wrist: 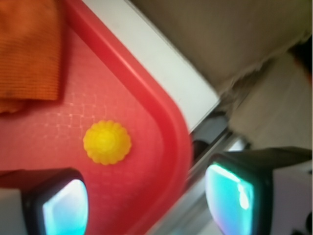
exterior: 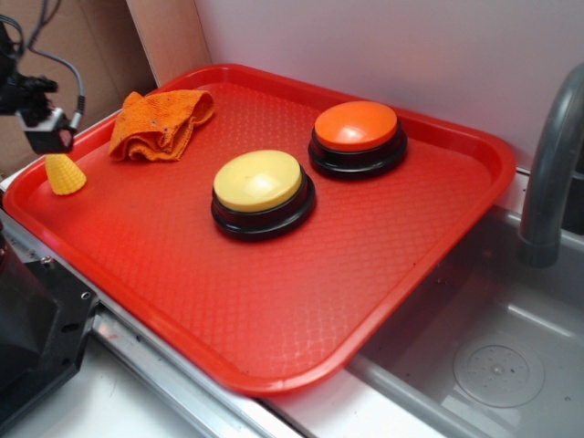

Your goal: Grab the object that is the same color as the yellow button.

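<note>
The object, a small yellow cone-shaped corn cob (exterior: 65,173), stands upright at the far left corner of the red tray (exterior: 274,301). From above in the wrist view the cob (wrist: 107,142) shows as a round scalloped disc near the tray's rim (wrist: 166,122). The yellow button (exterior: 259,182) with its black base sits mid-tray. My gripper (exterior: 46,128) hovers just above and slightly behind the cob. It is open (wrist: 146,200), its fingers wide apart with nothing between them; the cob lies above the gap, nearer the left finger (wrist: 63,205).
An orange rag (exterior: 160,123) lies crumpled at the tray's back left, close to the cob. An orange button (exterior: 357,128) sits behind the yellow one. A grey sink basin (exterior: 484,356) and faucet (exterior: 552,164) are on the right. Cardboard stands behind the tray.
</note>
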You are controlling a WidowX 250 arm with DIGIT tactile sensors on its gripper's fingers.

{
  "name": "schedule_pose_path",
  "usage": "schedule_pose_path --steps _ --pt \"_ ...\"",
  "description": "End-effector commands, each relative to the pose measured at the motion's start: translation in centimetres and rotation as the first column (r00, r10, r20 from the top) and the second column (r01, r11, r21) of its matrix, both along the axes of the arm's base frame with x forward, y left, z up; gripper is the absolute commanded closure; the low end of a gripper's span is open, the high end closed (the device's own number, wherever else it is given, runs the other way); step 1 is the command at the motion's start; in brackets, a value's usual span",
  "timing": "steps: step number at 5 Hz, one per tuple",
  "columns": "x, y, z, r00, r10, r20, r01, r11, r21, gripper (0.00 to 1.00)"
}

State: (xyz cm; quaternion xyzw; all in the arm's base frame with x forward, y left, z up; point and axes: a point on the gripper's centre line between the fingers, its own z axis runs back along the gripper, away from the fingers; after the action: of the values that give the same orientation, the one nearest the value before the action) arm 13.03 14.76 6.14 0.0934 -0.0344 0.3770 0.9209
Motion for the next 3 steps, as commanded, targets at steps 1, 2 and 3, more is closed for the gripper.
schedule_pose_path --steps 1,2,3 --pt "0.6 -0.1 -0.9 0.963 0.268 0.017 -0.266 0.959 -0.097 0.00" --pt "0.9 -0.3 -1.3 0.985 0.171 0.021 -0.168 0.982 -0.088 0.00" --pt "1.8 -0.6 -0.9 0.997 -0.080 0.000 0.080 0.996 -0.035 0.00"
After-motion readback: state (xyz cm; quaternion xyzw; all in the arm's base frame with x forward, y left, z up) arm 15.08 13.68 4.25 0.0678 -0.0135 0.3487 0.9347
